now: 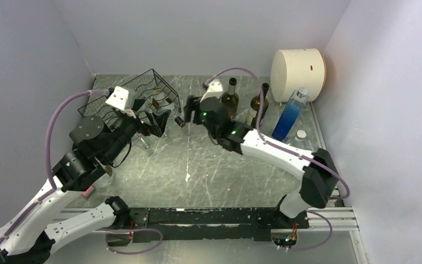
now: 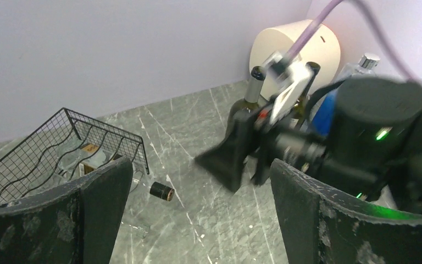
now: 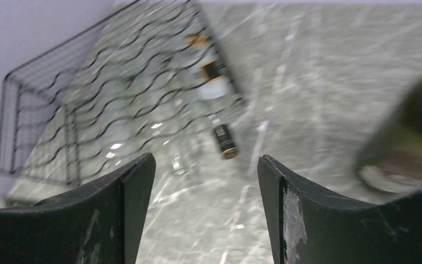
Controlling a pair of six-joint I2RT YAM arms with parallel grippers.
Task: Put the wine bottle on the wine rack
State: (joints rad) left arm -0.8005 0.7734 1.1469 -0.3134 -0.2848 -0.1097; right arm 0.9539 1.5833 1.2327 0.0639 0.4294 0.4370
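The black wire wine rack (image 1: 145, 88) stands at the back left, also visible as the rack (image 2: 60, 146) (image 3: 104, 93). A clear wine bottle (image 3: 211, 80) lies in it, its dark capped neck (image 1: 179, 121) (image 2: 162, 191) (image 3: 225, 142) sticking out over the table. My left gripper (image 1: 155, 124) (image 2: 200, 170) is open just in front of the rack, with nothing between its fingers. My right gripper (image 1: 189, 109) (image 3: 206, 162) is open and empty, a little right of the cap and apart from it. Two more wine bottles (image 1: 231, 97) (image 1: 260, 102) stand upright behind the right arm.
A white cylinder (image 1: 298, 68) lies at the back right, with a blue plastic bottle (image 1: 289, 116) in front of it. The right gripper's body (image 2: 236, 159) fills the right side of the left wrist view. Walls close in on the left, back and right.
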